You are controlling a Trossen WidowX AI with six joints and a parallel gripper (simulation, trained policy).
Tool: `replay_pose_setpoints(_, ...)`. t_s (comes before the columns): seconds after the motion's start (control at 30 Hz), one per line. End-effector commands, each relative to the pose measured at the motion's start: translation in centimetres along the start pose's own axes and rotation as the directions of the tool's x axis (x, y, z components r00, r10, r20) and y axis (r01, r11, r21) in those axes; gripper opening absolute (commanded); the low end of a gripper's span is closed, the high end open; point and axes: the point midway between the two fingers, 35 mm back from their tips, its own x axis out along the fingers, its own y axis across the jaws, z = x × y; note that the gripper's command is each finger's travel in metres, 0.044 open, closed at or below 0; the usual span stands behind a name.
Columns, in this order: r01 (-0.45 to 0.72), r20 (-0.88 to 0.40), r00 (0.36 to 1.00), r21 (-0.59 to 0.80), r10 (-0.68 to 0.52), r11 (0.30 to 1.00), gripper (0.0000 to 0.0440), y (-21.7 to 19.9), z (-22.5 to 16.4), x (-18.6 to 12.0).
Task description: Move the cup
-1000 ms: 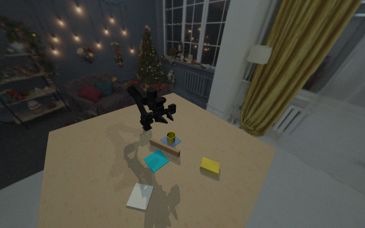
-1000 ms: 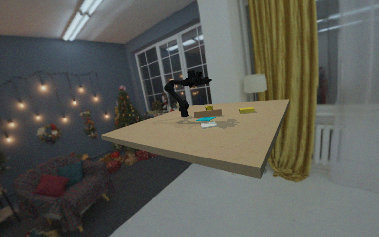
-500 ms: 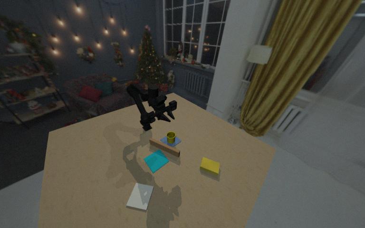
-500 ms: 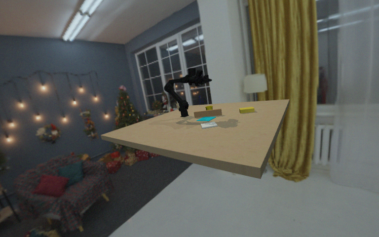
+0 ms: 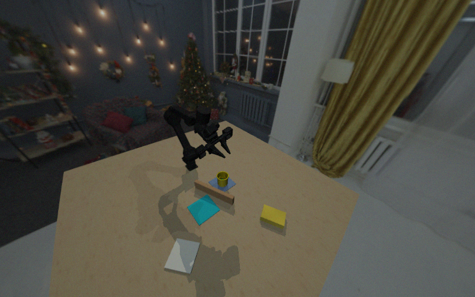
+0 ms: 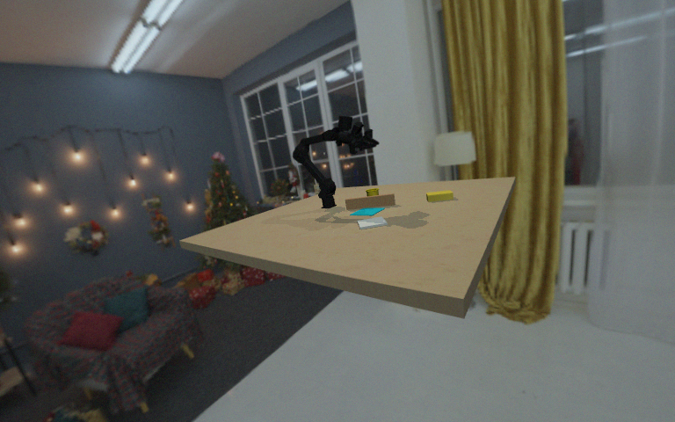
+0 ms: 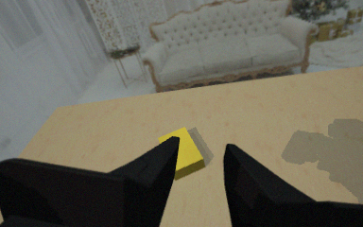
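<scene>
The yellow cup point(image 5: 222, 180) point(image 6: 372, 192) stands upright on the blue pad point(image 5: 231, 183). The marbles inside it are too small to make out clearly. The cyan pad point(image 5: 203, 210) point(image 6: 366, 211) lies bare on the other side of a wooden bar. My gripper point(image 5: 227, 155) point(image 6: 376, 141) point(image 7: 201, 148) is partly open, with a narrow gap and nothing between its fingers. It hangs high above the table, well above the cup and not touching it. The cup and both pads are out of the wrist view.
The wooden bar point(image 5: 214, 192) point(image 6: 370, 201) stands between the two pads. A yellow block point(image 5: 273, 215) point(image 6: 439, 196) point(image 7: 189, 150) lies toward the right in the top view. A white slab point(image 5: 182, 256) point(image 6: 371, 223) lies beyond the cyan pad from the arm.
</scene>
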Motion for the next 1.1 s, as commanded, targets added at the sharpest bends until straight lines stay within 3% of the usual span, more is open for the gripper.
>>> replay_pose_setpoints(0.0, -0.003, -0.051, 0.999, 0.052, 0.005, 0.999, 0.0125, 0.6, -0.1, 0.1)
replay_pose_setpoints(0.5, 0.062, -0.244, 0.970, 0.242, -0.001, 0.968, 0.0142, 2.1, -1.3, 0.0)
replay_pose_setpoints(1.07, 0.239, -0.464, 0.885, 0.396, -0.031, 0.887, 0.0150, 3.4, -3.2, -0.4)
